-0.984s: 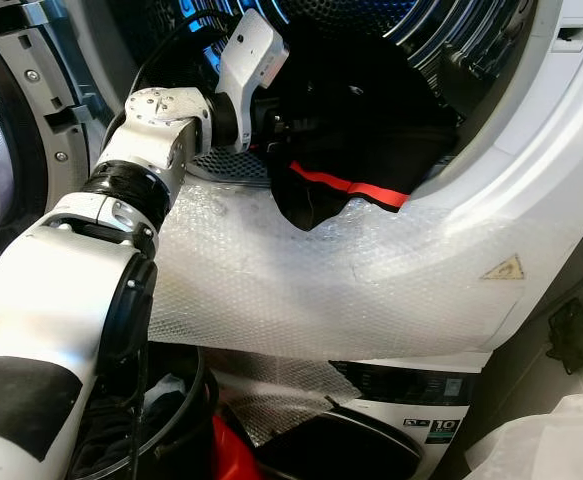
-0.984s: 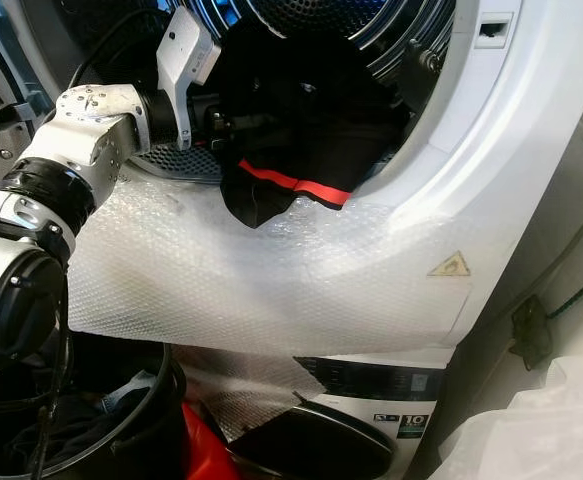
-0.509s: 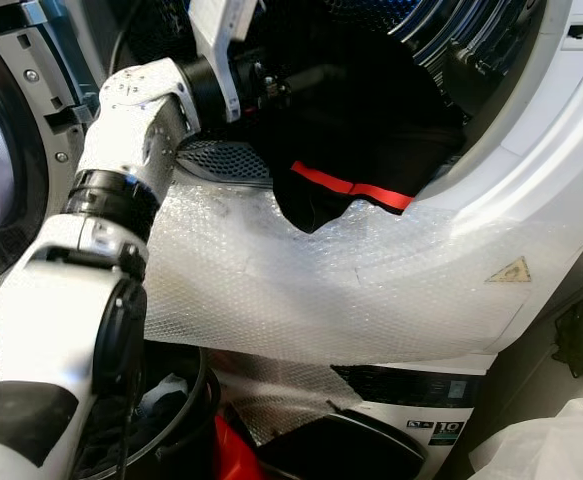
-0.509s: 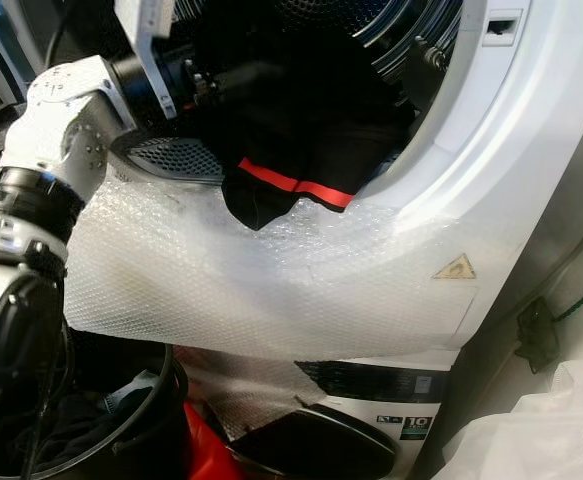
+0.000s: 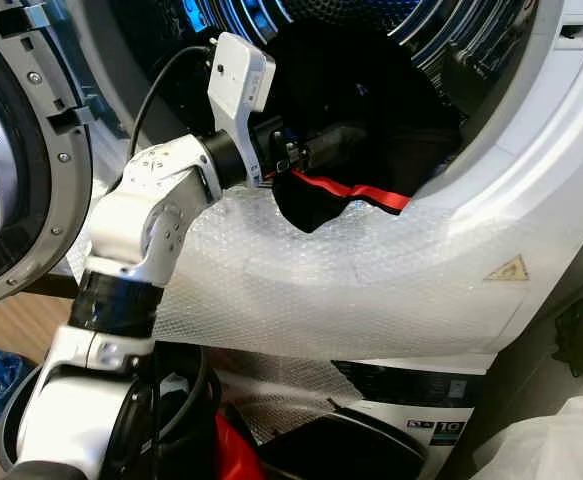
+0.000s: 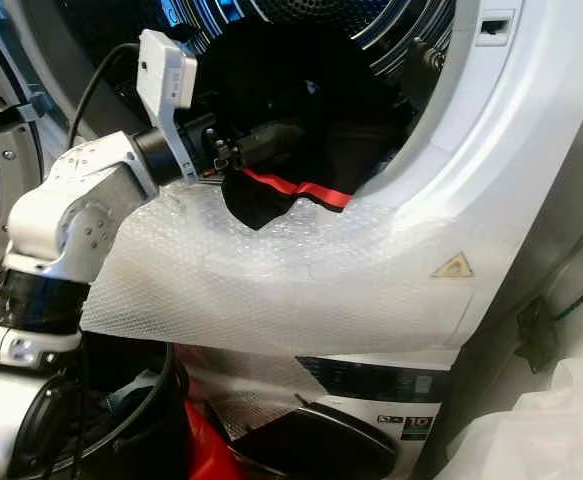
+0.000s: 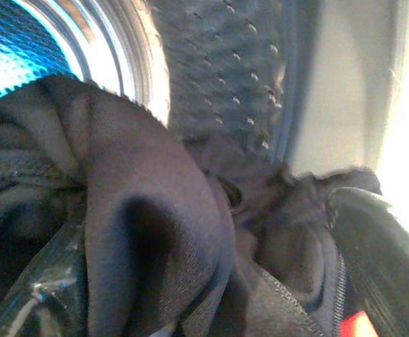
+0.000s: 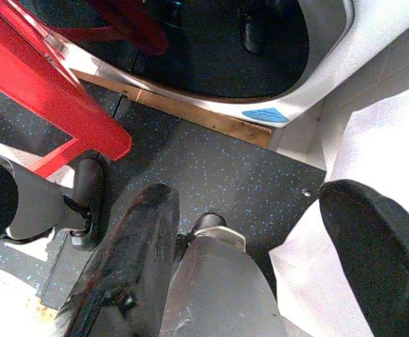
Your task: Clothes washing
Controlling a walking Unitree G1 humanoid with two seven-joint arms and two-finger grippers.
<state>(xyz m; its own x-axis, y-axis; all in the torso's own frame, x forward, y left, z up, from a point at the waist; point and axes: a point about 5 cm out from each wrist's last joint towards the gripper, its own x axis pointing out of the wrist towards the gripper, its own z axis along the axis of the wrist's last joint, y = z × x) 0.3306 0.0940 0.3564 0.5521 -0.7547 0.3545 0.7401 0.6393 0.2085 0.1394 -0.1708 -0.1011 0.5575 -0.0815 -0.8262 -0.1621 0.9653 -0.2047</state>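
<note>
The robot's left gripper (image 5: 306,160) reaches into the mouth of the upper washing machine (image 5: 531,200), its fingers buried in a black garment (image 5: 371,120) whose red-striped hem (image 5: 356,190) still droops over the drum's lip onto the bubble wrap (image 5: 351,280) taped across the machine's front. Half a second earlier the wrist sat higher and deeper in the opening; now it has swung lower and back toward the lip, while the garment lies much as it did, so the load appears only partly pushed in and the hanging hem probably needs another shove. The left wrist view adds what the head cameras cannot: folds of dark cloth (image 7: 141,210) lie between the two black fingers (image 7: 379,260), with the perforated drum wall (image 7: 225,70) just behind, but the pincer looks wide open and not gripping fabric. Below the machine, the right gripper (image 8: 260,239) hangs idle, fingers spread wide and holding nothing, over dark speckled floor (image 8: 211,168) beside a red frame (image 8: 50,91) and the lower machine's round door (image 8: 211,63), details hidden from the head views.
</note>
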